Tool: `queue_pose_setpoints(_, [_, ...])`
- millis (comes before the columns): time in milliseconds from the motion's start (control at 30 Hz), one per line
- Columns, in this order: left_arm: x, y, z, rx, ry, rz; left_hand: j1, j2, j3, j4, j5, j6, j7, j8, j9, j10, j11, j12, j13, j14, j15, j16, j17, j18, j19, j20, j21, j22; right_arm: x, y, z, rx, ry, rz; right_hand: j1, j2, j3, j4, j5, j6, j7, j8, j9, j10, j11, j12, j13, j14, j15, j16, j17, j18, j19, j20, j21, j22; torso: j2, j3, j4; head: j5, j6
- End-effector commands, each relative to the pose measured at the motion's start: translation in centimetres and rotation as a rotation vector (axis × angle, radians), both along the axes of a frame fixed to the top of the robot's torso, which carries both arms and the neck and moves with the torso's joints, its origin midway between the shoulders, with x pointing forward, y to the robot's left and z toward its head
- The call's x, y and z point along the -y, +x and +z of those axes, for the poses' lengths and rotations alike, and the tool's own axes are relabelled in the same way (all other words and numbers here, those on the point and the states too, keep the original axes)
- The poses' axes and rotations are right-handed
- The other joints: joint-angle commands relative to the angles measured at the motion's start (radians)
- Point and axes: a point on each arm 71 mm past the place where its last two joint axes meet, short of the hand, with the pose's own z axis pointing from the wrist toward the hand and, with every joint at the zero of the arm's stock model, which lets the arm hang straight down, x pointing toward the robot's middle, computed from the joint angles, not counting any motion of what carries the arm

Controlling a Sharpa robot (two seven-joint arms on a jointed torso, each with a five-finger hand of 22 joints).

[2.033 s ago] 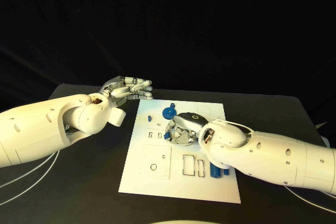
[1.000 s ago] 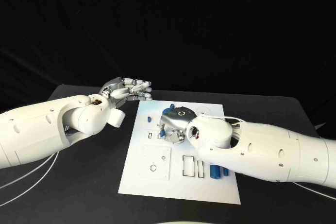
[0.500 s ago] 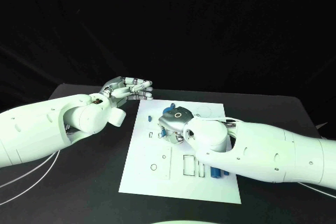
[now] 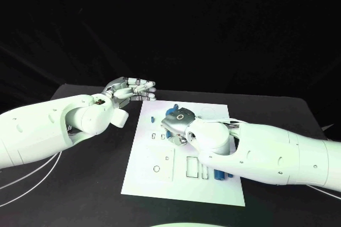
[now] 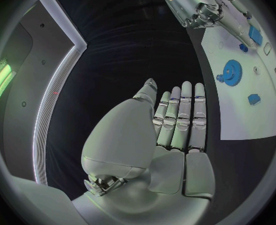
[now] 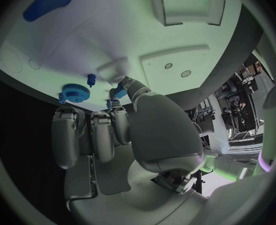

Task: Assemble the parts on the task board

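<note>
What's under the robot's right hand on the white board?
The right hand hangs over the white board, its fingertips at a small blue part. A blue gear lies nearby. The wrist covers the board below.

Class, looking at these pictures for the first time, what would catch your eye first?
The white task board on the black table, with the right hand low over its middle among small blue parts. A blue gear sits near the board's far edge, and the left hand hovers empty off the far left corner.
</note>
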Motion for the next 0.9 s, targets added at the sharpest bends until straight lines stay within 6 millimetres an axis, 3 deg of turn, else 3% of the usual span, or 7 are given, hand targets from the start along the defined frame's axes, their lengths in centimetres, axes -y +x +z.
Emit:
queue_pose_setpoints(33, [0.29, -0.07, 0.11, 0.003, -0.009, -0.02, -0.013, -0.001, 0.0, 0.003, -0.003, -0.006, 0.006, 0.003, 0.002, -0.005, -0.004, 0.003, 0.002, 0.008, 0.001, -0.007, -0.002, 0.004, 0.003, 0.005, -0.003, -0.001, -0.03, 0.03, -0.11, 0.016, -0.044, -0.002, -0.008, 0.002, 0.005, 0.002, -0.008, 0.008, -0.001, 0.007, 0.001, 0.004, -0.004, 0.004, 0.024, 0.095, -0.007, 0.003, 0.217, -0.019, 0.006, -0.002, -0.001, 0.128, 0.0, -0.0004, -0.0004, 0.003, -0.002])
queue_pose_setpoints(900, [0.29, -0.09, 0.12, 0.003, -0.009, -0.018, -0.013, -0.001, 0.0, 0.003, -0.003, -0.006, 0.006, 0.003, 0.002, -0.005, -0.004, 0.003, 0.002, 0.008, 0.001, -0.007, -0.002, 0.004, 0.003, 0.005, -0.003, -0.001, -0.24, 0.19, -0.3, -0.006, -0.052, 0.004, -0.017, -0.003, 0.005, 0.007, -0.01, 0.001, -0.002, 0.002, -0.001, -0.004, -0.005, -0.003, 0.013, 0.093, -0.01, -0.001, 0.209, -0.016, -0.001, -0.006, -0.01, 0.12, 0.0, -0.0002, -0.0001, 0.008, -0.006])
